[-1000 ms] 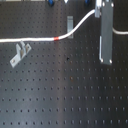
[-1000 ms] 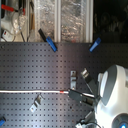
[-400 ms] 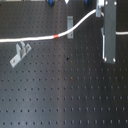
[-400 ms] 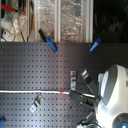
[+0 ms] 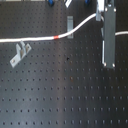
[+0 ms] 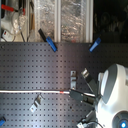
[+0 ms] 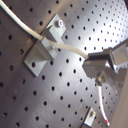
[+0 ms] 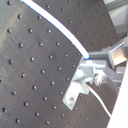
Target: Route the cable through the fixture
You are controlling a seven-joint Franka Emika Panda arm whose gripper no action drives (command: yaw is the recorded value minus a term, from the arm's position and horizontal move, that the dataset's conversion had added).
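All four pictures are soft and a bit blurry. The black board with holes (image 5: 60, 95) looks dark, and a pale shine spreads over it in the first wrist view. The white cable (image 5: 35, 39) glows bright and its edges smear. In the second exterior view the shelves past the board's far edge are very bright and fuzzy. Shadows are faint.

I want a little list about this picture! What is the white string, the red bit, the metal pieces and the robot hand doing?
cable: long white cord lying across the black hole board
red band: on the cable, between two brackets in the first exterior view
fixtures: one bracket near the first exterior view's left, one further back
gripper: shut on the cable
routing: the first wrist view shows the cable running over a bracket
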